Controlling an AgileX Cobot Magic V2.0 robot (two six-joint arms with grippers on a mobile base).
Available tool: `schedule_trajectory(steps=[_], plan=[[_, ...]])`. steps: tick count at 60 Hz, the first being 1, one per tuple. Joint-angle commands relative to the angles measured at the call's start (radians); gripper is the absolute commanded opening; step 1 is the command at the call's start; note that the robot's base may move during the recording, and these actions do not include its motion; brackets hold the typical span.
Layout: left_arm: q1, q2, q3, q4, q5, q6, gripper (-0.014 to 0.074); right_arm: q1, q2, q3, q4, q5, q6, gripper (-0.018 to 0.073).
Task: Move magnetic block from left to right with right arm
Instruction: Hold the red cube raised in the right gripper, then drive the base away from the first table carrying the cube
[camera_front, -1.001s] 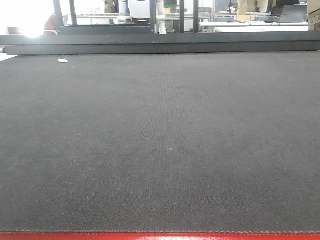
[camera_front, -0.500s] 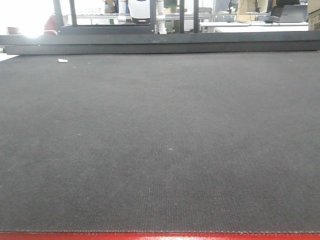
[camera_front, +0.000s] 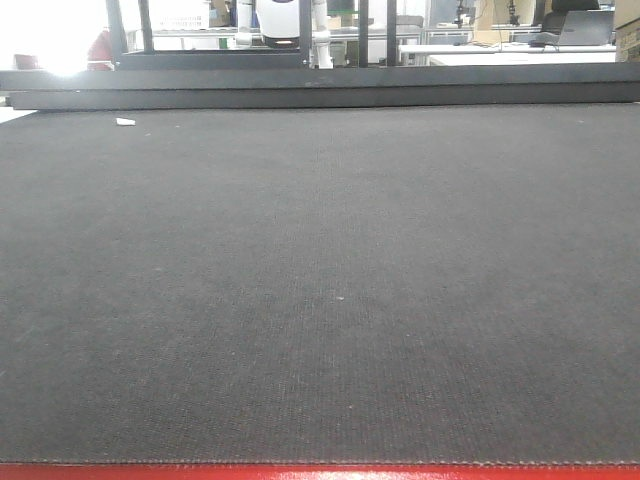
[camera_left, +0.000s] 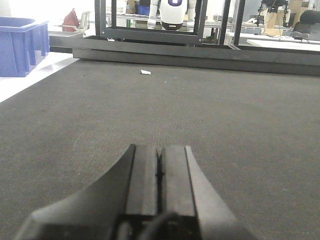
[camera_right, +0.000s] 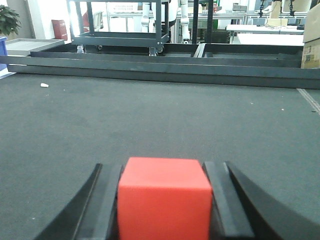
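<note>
In the right wrist view the magnetic block (camera_right: 163, 197), a plain red cube, fills the space between the two black fingers of my right gripper (camera_right: 162, 167). The right arm's gripper is shut on it, both pads pressed against the cube's sides, high above the dark mat (camera_right: 160, 115). The left wrist view shows my left gripper (camera_left: 159, 148) shut, its pads together with nothing between them, well above the mat. Neither the grippers nor the block show in the front view, which takes in the mat, its edges and the room behind.
A small white scrap (camera_front: 125, 121) lies on the mat at the far left. Dark metal rails (camera_front: 320, 95) run along the mat's far edge, and a red strip (camera_front: 320, 472) lines its front edge. A blue bin (camera_left: 20, 45) stands off the mat's left side.
</note>
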Motion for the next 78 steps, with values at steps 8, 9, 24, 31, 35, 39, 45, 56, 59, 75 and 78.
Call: schedule_trajectory(steps=[8, 9, 24, 31, 35, 39, 45, 56, 59, 75, 78], plan=[[0.004, -0.012, 0.01, 0.0, -0.09, -0.007, -0.0116, -0.004, 0.014, -0.027, -0.027, -0.09, -0.009, 0.0172], [0.004, -0.01, 0.01, 0.0, -0.09, -0.007, -0.0116, -0.004, 0.014, -0.027, -0.027, -0.09, -0.009, 0.0172], [0.004, 0.013, 0.008, 0.0, -0.09, -0.007, -0.0116, -0.004, 0.014, -0.027, -0.027, -0.09, -0.009, 0.0172], [0.004, 0.002, 0.008, 0.0, -0.09, -0.007, -0.0116, -0.001, 0.014, -0.027, -0.027, -0.09, -0.009, 0.0172], [0.004, -0.016, 0.008, 0.0, -0.09, -0.007, -0.0116, 0.0, 0.014, -0.027, -0.027, -0.09, -0.009, 0.0172], [0.004, -0.013, 0.008, 0.0, -0.096, -0.007, -0.0116, 0.001, 0.014, -0.027, -0.027, -0.09, -0.009, 0.0172], [0.004, -0.013, 0.008, 0.0, -0.096, -0.007, -0.0116, 0.001, 0.014, -0.027, -0.027, -0.09, -0.009, 0.0172], [0.004, -0.013, 0.008, 0.0, -0.096, -0.007, -0.0116, 0.001, 0.014, -0.027, -0.027, -0.09, -0.009, 0.0172], [0.004, -0.013, 0.008, 0.0, -0.096, -0.007, -0.0116, 0.001, 0.014, -0.027, -0.027, -0.09, -0.009, 0.0172], [0.004, -0.013, 0.008, 0.0, -0.096, -0.007, -0.0116, 0.001, 0.014, -0.027, -0.027, -0.09, -0.009, 0.0172], [0.004, -0.013, 0.008, 0.0, -0.096, -0.007, -0.0116, 0.001, 0.014, -0.027, -0.027, -0.09, -0.009, 0.0172]])
